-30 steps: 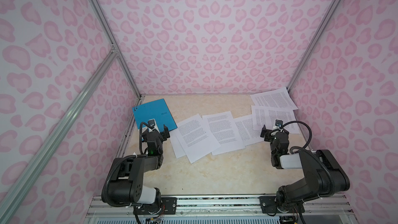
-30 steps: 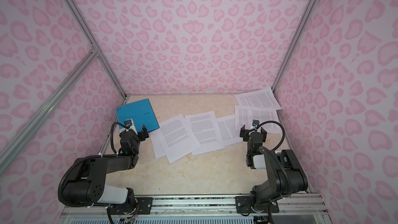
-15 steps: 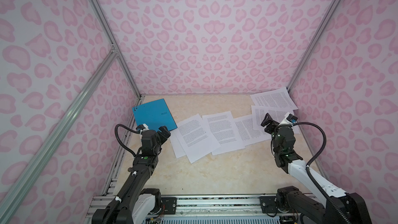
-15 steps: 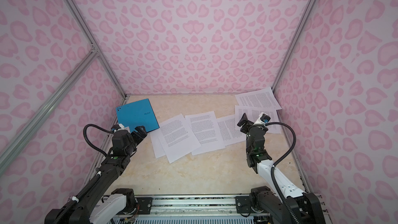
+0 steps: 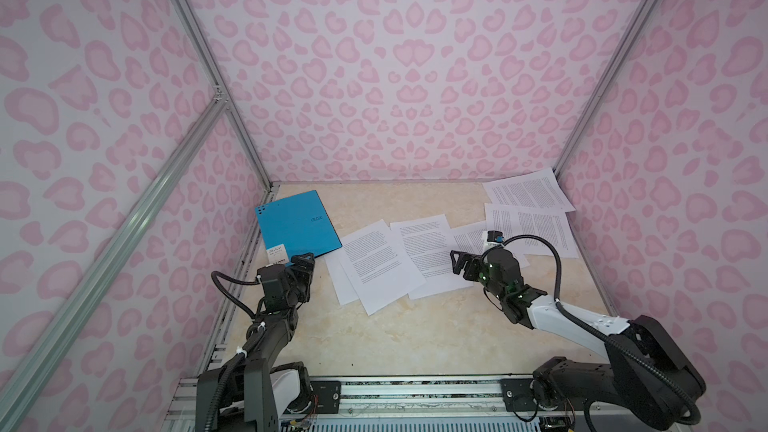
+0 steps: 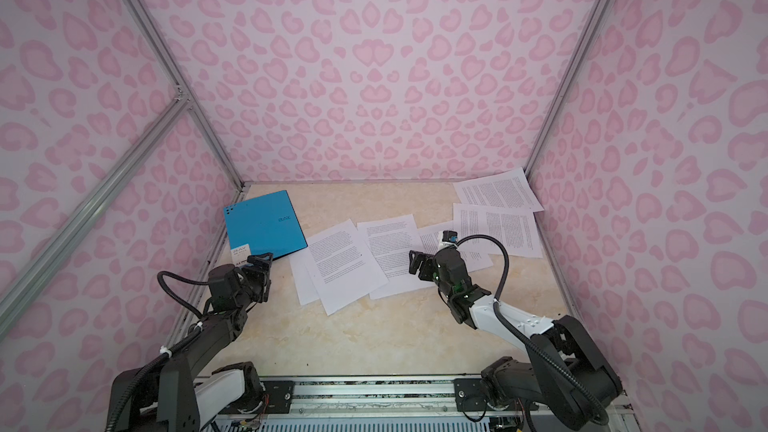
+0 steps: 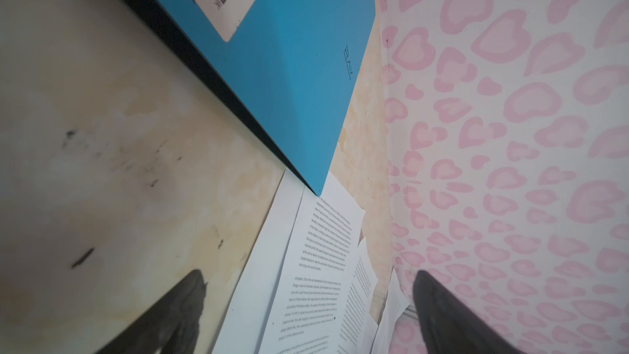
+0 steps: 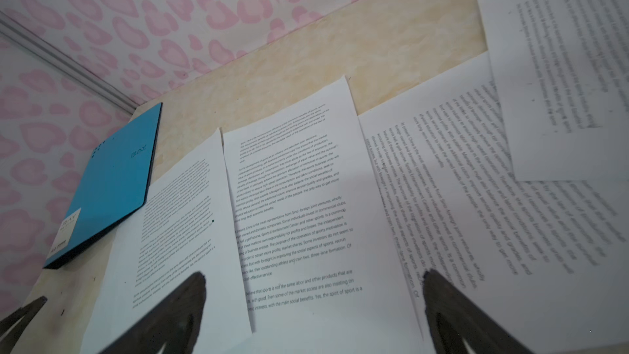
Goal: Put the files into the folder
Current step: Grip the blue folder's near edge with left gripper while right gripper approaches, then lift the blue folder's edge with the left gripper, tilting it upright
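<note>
The folder (image 5: 295, 224) (image 6: 262, 222) is bright blue and lies shut and flat at the back left of the table, its white label at the near corner. The files (image 5: 378, 263) (image 6: 345, 259) are several printed white sheets, fanned across the middle, with two more (image 5: 528, 193) at the back right. My left gripper (image 5: 306, 265) (image 7: 309, 277) is open just in front of the folder's (image 7: 299, 63) near edge and holds nothing. My right gripper (image 5: 459, 263) (image 8: 315, 275) is open and empty, hovering over the middle sheets (image 8: 296, 199).
Pink patterned walls (image 5: 395, 76) close in the left, back and right sides, with aluminium posts (image 5: 245, 135) at the corners. A metal rail (image 5: 415, 392) with both arm bases runs along the front. Bare marble tabletop (image 5: 395, 338) lies between the rail and the sheets.
Both arms have unfolded. The left gripper has drawn back to the folder's near edge. The right gripper has swung left over the middle sheets. Both stayed open.
</note>
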Controlling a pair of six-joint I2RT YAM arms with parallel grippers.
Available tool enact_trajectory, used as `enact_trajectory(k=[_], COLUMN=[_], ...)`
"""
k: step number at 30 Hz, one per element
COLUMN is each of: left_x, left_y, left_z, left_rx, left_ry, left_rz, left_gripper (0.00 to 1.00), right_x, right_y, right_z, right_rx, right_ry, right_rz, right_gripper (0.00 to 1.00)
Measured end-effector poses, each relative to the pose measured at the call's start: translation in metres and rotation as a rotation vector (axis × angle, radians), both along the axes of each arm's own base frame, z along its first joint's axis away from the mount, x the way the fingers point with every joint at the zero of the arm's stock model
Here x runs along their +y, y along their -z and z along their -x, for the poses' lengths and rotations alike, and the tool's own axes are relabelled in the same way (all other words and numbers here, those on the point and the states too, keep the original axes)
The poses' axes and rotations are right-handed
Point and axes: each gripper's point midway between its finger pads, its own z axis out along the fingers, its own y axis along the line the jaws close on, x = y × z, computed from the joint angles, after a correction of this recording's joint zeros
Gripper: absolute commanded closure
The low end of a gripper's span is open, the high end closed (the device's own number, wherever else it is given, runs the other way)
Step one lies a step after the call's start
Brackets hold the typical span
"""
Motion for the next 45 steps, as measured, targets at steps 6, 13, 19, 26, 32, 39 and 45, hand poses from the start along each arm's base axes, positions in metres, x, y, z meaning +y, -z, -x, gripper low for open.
enact_trajectory(k=[6,13,19,26,32,39,45], left_x=[0.008,0.011,0.013,0.019,0.025,0.028,0.032], left_y=[-0.004,0.008,0.017,0.025,0.028,0.030,0.033], left_z=[-0.015,-0.030,-0.043,-0.054,-0.063,-0.072,-0.081], left_rx=[-0.035,-0.025,-0.030,-0.047,-0.082,-0.139,-0.183], left_ry=[-0.010,-0.013,-0.019,-0.031,-0.040,-0.042,-0.048], left_rz=[0.032,0.073,0.097,0.109,0.115,0.144,0.162], left_gripper=[0.01,0.00,0.01,0.03,0.05,0.09,0.12], right_x=[0.028,0.041,0.043,0.046,0.050,0.055,0.059], right_y=[0.008,-0.001,-0.002,0.000,0.006,0.012,0.017], right_z=[0.000,0.002,0.003,0.002,0.001,-0.001,-0.001], right_rx=[0.012,-0.007,-0.008,0.000,0.018,0.040,0.055], right_ry=[-0.105,-0.166,-0.176,-0.188,-0.201,-0.221,-0.235], right_rz=[-0.032,-0.075,-0.078,-0.079,-0.079,-0.081,-0.081], right_gripper=[0.02,0.02,0.02,0.02,0.02,0.02,0.02])
